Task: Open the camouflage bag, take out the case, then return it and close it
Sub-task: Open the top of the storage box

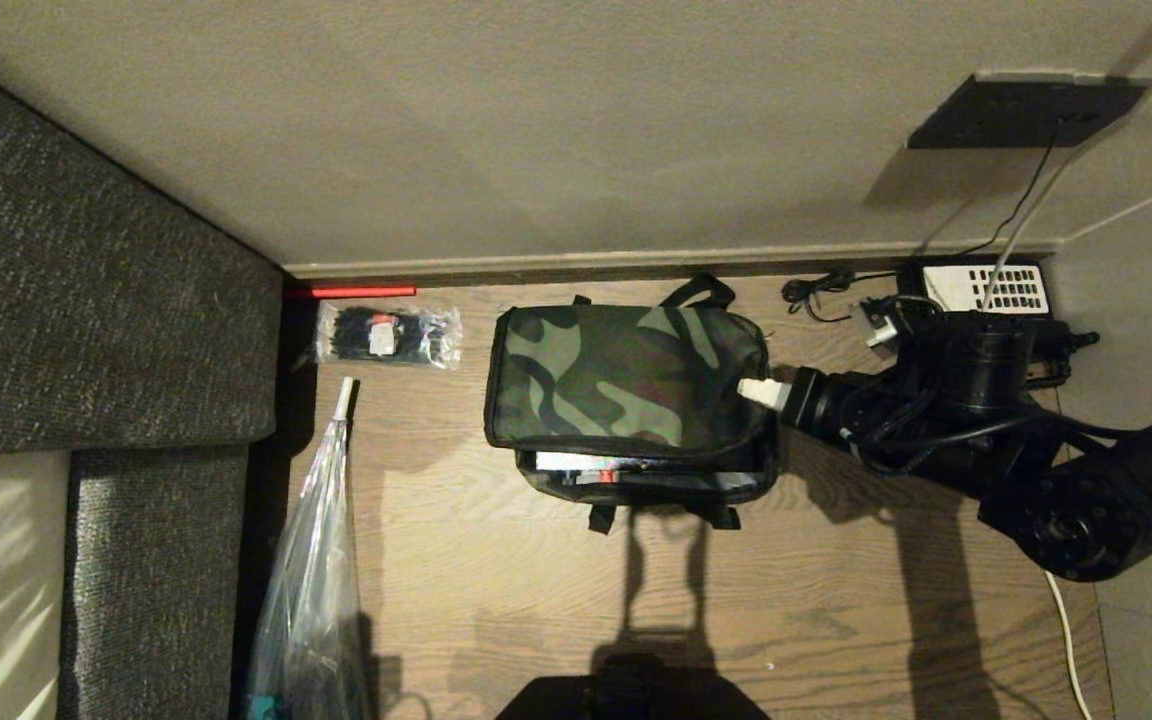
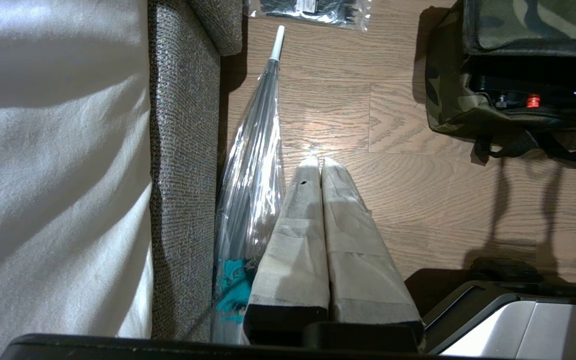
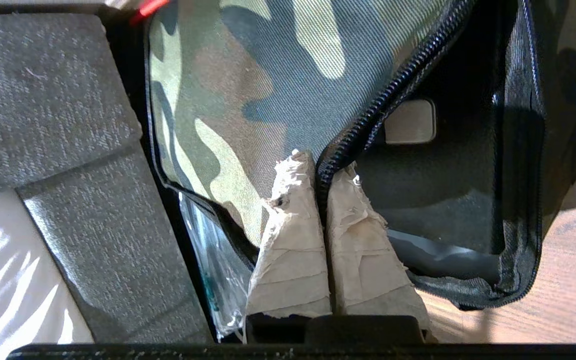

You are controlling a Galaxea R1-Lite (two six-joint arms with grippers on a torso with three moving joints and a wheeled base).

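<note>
camouflage bag (image 1: 626, 385) sits on the wooden floor (image 1: 836, 600), its lid edge pinched at the zipper (image 3: 368, 120) by the right hand (image 1: 758, 391), whose taped fingers (image 3: 288, 240) are pressed together on the fabric. under the raised lid, just past the fingertips, the black case (image 3: 418, 190) lies inside. left hand (image 2: 316, 162) hangs pressed together beside a clear umbrella (image 2: 253, 170), well apart from the bag.

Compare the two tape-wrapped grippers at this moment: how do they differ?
The right gripper is at the boxy camouflage bag, shut on the zippered edge of its lid; the left gripper is shut on nothing. The right one sits at the bag's right end, while the left one hangs over bare wooden floor. Both have pale taped fingers.
</note>
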